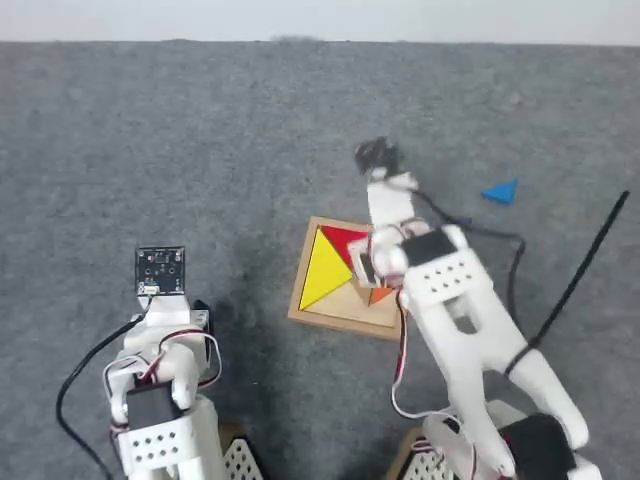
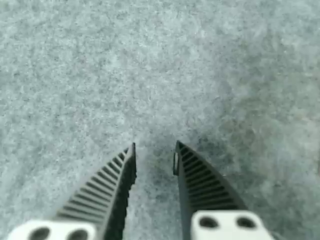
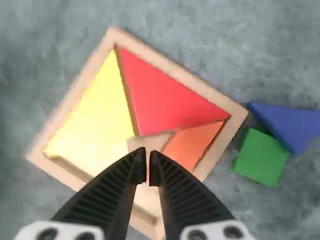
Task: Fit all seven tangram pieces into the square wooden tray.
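The square wooden tray point(image 1: 298, 290) point(image 3: 192, 76) lies on the grey carpet with a large yellow triangle point(image 1: 325, 268) point(image 3: 92, 125), a large red triangle point(image 1: 342, 240) point(image 3: 160, 97) and an orange piece point(image 1: 380, 295) point(image 3: 192, 142) in it. Bare wood shows in the rest of it. A green square point(image 3: 260, 157) and a dark blue triangle point(image 3: 290, 125) lie just outside one tray corner. My right gripper point(image 3: 145, 152) point(image 1: 375, 155) hangs shut above the tray's middle, holding nothing. My left gripper point(image 2: 155, 147) is open over bare carpet.
A small blue triangle point(image 1: 500, 190) lies alone on the carpet, to the right of the tray and farther back. The right arm point(image 1: 450, 290) covers the tray's right side in the high view. The left arm point(image 1: 160, 340) is folded at the front left. A black cable point(image 1: 580, 270) runs along the right.
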Controlling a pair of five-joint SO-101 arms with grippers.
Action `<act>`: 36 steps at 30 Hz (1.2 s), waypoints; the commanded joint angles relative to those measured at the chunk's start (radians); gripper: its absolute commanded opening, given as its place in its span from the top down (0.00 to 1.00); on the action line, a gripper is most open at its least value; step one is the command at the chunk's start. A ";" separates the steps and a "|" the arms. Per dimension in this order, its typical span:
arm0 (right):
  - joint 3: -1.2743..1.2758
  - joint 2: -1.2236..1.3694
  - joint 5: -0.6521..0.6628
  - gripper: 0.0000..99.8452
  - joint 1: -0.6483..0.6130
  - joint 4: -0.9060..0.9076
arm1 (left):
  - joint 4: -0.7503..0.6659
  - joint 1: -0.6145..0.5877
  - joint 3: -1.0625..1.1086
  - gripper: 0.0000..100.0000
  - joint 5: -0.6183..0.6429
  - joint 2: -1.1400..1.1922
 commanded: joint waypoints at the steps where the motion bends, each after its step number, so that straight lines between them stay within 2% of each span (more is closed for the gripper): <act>1: 0.031 -0.030 0.120 0.99 0.008 -0.058 | 0.006 -0.003 -0.008 0.88 -0.011 0.002; 11: -0.060 0.174 0.123 0.99 -0.042 -0.047 | 0.006 -0.003 -0.008 0.88 -0.011 0.002; 24: -0.089 0.288 0.124 0.99 -0.054 -0.056 | 0.006 -0.003 -0.008 0.88 -0.011 0.002; 36: -0.155 0.341 0.132 0.99 0.105 -0.051 | 0.006 -0.003 -0.008 0.88 -0.011 0.002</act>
